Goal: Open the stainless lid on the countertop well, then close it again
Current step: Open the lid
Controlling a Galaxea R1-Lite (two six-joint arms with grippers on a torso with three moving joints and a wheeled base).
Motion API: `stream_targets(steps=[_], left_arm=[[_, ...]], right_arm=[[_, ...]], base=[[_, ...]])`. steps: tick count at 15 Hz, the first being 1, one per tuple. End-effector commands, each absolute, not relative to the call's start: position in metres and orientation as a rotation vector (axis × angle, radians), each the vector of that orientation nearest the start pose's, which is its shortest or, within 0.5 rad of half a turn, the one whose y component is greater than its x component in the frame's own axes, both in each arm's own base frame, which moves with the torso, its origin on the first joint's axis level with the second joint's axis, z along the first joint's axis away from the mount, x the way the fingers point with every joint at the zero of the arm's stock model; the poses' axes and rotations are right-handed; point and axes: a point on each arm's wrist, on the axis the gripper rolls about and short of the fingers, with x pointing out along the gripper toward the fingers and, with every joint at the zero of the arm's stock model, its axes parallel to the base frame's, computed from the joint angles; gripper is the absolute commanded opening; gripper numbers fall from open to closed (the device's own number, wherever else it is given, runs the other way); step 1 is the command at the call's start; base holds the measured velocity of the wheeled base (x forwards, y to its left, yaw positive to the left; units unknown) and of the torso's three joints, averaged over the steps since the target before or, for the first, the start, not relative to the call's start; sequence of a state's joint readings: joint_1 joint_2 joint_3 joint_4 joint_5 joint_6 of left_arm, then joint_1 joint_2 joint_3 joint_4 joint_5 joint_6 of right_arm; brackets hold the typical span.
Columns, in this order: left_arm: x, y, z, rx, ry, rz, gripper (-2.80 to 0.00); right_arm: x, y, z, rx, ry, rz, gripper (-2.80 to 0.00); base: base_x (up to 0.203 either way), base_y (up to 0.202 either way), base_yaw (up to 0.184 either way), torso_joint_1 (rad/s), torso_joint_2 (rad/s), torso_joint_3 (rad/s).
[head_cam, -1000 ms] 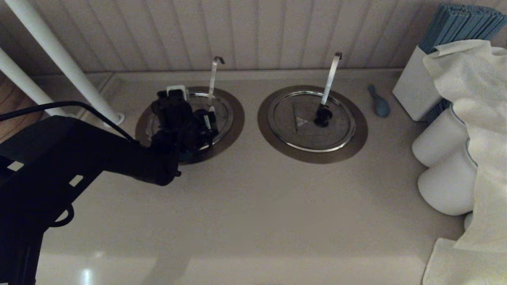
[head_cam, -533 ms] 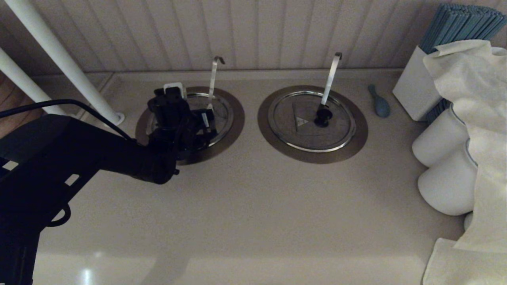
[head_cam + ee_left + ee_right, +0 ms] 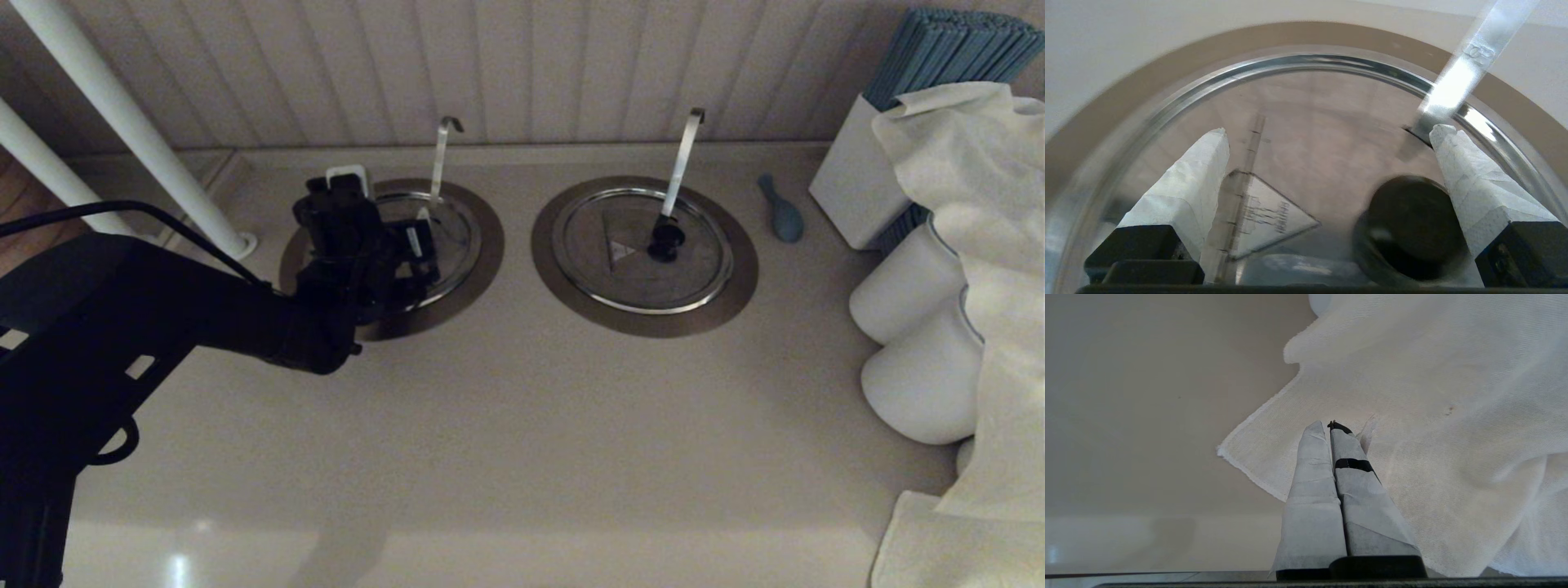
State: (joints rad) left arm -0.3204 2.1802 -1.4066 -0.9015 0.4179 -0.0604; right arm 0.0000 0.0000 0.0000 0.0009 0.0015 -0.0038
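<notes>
The stainless lid point(image 3: 457, 233) lies flat in the bronze collar point(image 3: 487, 245) of the left countertop well. Its thin hooked rod point(image 3: 439, 163) rises at the back. My left gripper point(image 3: 411, 245) hovers just over the lid, open. In the left wrist view the lid point(image 3: 1306, 163) fills the frame, ringed by the collar point(image 3: 1167, 65). The triangle sticker point(image 3: 1265, 216) and hinge line show between the fingers. The black knob point(image 3: 1408, 228) sits beside one fingertip, ungripped, below the rod point(image 3: 1470, 57). The left gripper point(image 3: 1331, 130) holds nothing. My right gripper point(image 3: 1327, 425) is shut, parked over a white cloth point(image 3: 1412, 396).
The twin lid point(image 3: 641, 249) with its thin hooked rod sits to the right. A blue utensil point(image 3: 782, 214), a white box point(image 3: 853, 184), white rolls point(image 3: 906, 294) and draped cloth point(image 3: 980, 245) crowd the right side. White poles point(image 3: 122, 122) stand at the far left.
My left gripper has drifted left and towards the back wall over the lid. The dark gap at the lid's near edge is gone and the rim now shows flat.
</notes>
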Motion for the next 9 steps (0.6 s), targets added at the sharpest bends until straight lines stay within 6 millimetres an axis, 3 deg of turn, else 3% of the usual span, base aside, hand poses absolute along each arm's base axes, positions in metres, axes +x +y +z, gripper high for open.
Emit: stream_targets(steps=[1, 5, 9], left_arm=[[0.428, -0.13, 0.195, -0.112, -0.135, 0.099, 0.0], [0.426, -0.13, 0.198, -0.118, -0.141, 0.097, 0.0], [0.416, -0.149, 0.19, -0.109, -0.097, 0.046, 0.0]], right_arm=[[-0.023, 0.0, 0.075, -0.005, 0.0, 0.0, -2.8], [-0.023, 0.0, 0.075, -0.005, 0.0, 0.0, -2.8], [-0.023, 0.0, 0.075, -0.005, 0.001, 0.002, -2.8]], base=[[0.0, 0.0, 0.0, 0.0, 0.0, 0.0], [0.0, 0.0, 0.0, 0.0, 0.0, 0.0], [0.0, 0.0, 0.0, 0.0, 0.0, 0.0]])
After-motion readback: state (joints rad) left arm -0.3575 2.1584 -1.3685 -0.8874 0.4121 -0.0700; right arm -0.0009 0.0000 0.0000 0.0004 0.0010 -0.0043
